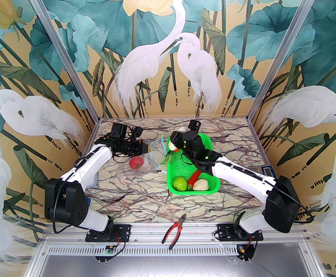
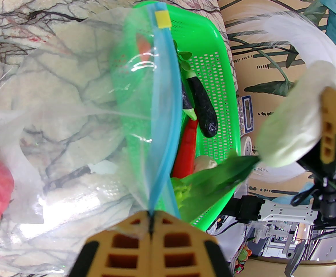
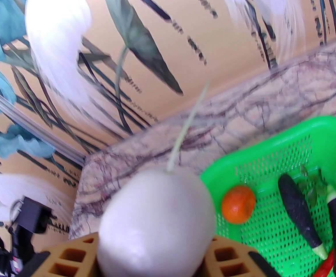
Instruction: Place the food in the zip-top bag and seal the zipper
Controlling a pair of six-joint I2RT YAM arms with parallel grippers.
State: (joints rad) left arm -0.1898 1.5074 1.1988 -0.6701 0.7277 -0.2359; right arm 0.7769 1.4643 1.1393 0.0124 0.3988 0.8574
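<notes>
Marble-veined tabletop (image 1: pixel 145 189) lies bare and open between the two arm bases, with red-handled pliers (image 1: pixel 174 227) on the near metal edge. Beyond that free strip, right of centre, sits the green mesh basket (image 1: pixel 170 177), its near end holding a knobbly green cabbage (image 1: pixel 180 183), a glossy red chili (image 1: pixel 194 178) and a cream cauliflower (image 1: pixel 200 184). Left of the basket, just beside its long wall, the zip-top bag (image 2: pixel 70 102) lies crinkled and clear on the marble with a red tomato (image 1: pixel 136 163) inside. The left arm reaches low and forward, and the left gripper (image 2: pixel 150 215) has its tan ribbed fingers pressed together on the light blue zipper (image 2: pixel 163 102), lifting that edge of the mouth. The right arm stretches over the basket, wrist raised; the right gripper (image 3: pixel 153 250) clamps the smooth white radish (image 2: pixel 294 125) above the basket's far left corner, beside the bag mouth. An orange tomato (image 3: pixel 238 203) and two dark eggplants (image 3: pixel 299 212) lie at the basket's far end, with open marble beyond to the painted wall.
</notes>
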